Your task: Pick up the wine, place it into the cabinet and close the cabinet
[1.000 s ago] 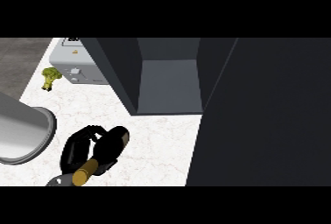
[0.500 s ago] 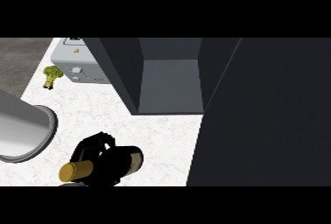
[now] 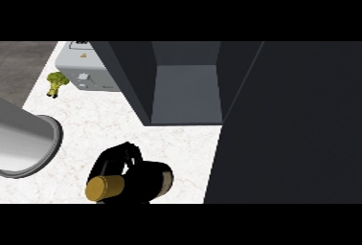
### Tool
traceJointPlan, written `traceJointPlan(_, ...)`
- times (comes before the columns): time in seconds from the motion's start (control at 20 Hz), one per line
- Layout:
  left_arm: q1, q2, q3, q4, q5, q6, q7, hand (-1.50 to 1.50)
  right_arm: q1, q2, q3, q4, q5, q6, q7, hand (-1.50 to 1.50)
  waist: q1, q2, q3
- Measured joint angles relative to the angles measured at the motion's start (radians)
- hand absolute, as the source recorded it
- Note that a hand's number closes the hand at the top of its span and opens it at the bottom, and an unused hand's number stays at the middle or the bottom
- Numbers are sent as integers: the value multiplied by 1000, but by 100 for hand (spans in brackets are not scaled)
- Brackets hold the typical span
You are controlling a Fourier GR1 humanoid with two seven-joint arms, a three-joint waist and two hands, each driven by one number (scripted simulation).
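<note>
Black hand [image 3: 117, 160] curled round gold-capped wine [image 3: 138, 182]

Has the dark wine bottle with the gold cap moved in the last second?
Yes. The dark wine bottle, held in the black hand, shifted rightward, away from the grey cylinder and toward the open dark cabinet.

My left hand [image 3: 117, 165], curled round the wine [image 3: 130, 184], now sits further right and lower than before, nearer the cabinet [image 3: 185, 91].

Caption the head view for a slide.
Left hand curled round the wine bottle above the counter, just before the open cabinet.
</note>
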Motion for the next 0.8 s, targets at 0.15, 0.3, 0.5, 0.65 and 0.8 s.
traceJointPlan(0.15, 9, -18, -47, -59, -16, 64, 32, 150, 23, -17, -6, -2, -2, 2, -28, -150, -2, 0, 0)
traceJointPlan(0.3, 15, -27, -80, -96, -41, 127, 46, 150, 35, -32, -12, -5, -4, -2, -38, -150, -5, 0, 0)
traceJointPlan(0.5, -36, -32, -106, -118, -43, 236, 77, 150, 47, -49, -18, -5, -8, 1, -59, -150, -8, 1, 0)
traceJointPlan(0.65, -96, -34, -101, -95, -55, 291, 98, 150, 64, -57, -16, -5, -12, 5, -83, -150, -11, 2, 0)
traceJointPlan(0.8, -141, -34, -96, -86, -73, 337, 128, 150, 74, -65, -15, -6, -14, 2, -89, -150, -11, 2, 0)
